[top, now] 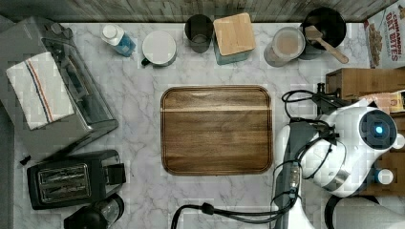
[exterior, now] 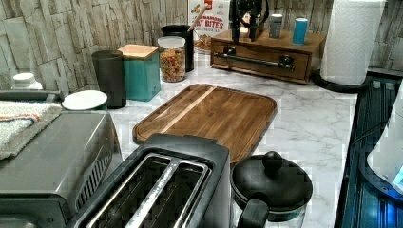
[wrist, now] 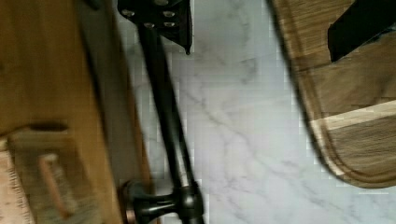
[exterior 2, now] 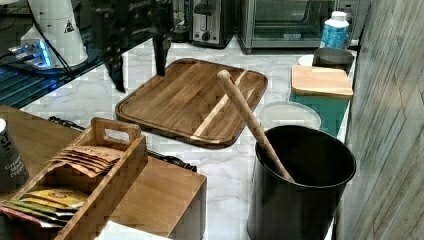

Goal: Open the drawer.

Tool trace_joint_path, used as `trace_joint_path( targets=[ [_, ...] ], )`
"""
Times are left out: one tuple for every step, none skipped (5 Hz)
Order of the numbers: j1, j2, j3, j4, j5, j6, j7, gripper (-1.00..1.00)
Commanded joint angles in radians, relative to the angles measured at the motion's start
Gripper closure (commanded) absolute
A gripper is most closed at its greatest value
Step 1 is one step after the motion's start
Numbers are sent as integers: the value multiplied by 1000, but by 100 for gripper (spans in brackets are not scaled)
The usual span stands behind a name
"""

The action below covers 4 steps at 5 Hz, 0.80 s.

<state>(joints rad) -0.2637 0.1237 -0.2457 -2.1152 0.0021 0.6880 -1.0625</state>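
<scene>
Your claw [wrist: 261, 28] hangs spread wide above the black handle [wrist: 166, 112] of the drawer [exterior: 259, 64], which looks closed; gripping and pulling remain.

From where I sit, my arm [top: 348, 152] folds over itself, white links bunched together with black cables looped around them. The wrist points down, carrying the gripper [exterior 2: 139, 62] high. Its two dark fingers [exterior 2: 161, 57] hang downward, spread wide with open space between them. Through the wrist view I see one fingertip [wrist: 173, 21] on one side and the other fingertip [wrist: 359, 30] well apart from it, nothing pinched between them.
</scene>
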Motion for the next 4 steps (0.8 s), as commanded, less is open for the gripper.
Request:
trace_joint_path(
  targets=[
    [15, 21, 27, 8, -72, 155, -131, -100],
    [-2, 62, 23, 11, -65, 216, -152, -100],
    [-27, 111, 12, 56, -73, 187, -161, -100],
    [-53, 145, 12, 51, -9, 203, -185, -100]
  ],
)
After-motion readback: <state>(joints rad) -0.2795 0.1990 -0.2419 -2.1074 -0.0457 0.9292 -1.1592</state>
